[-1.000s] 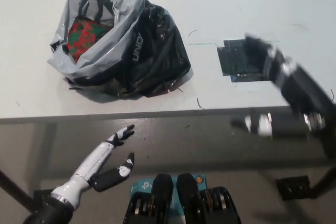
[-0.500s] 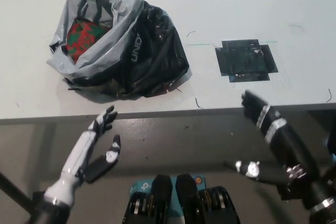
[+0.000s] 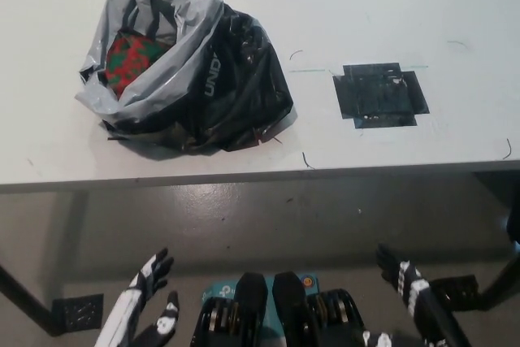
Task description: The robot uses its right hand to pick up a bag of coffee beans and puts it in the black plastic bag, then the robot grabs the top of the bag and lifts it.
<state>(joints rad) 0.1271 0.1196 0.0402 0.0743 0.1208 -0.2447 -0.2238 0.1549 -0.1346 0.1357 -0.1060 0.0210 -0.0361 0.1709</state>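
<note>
The black plastic bag (image 3: 236, 79) lies slumped on the white table (image 3: 366, 6) at the upper left, its grey lining gaping open. Inside its mouth shows the red and green bag of coffee beans (image 3: 130, 56). My black right hand (image 3: 410, 288) is low at the bottom right, below the table's front edge, open and holding nothing. My white left hand (image 3: 146, 306) hangs at the bottom left, also below the table edge, fingers apart and empty. Both hands are well away from the bag.
A black taped square (image 3: 379, 93) marks the table right of the bag. The table's front edge (image 3: 325, 172) runs across the middle. Below it is grey floor, with a dark table leg (image 3: 24, 302) at the lower left and a foot plate (image 3: 455, 290) at the lower right.
My right arm has dropped from over the taped square to below the table edge. My left hand has sunk lower too. The bag has not moved.
</note>
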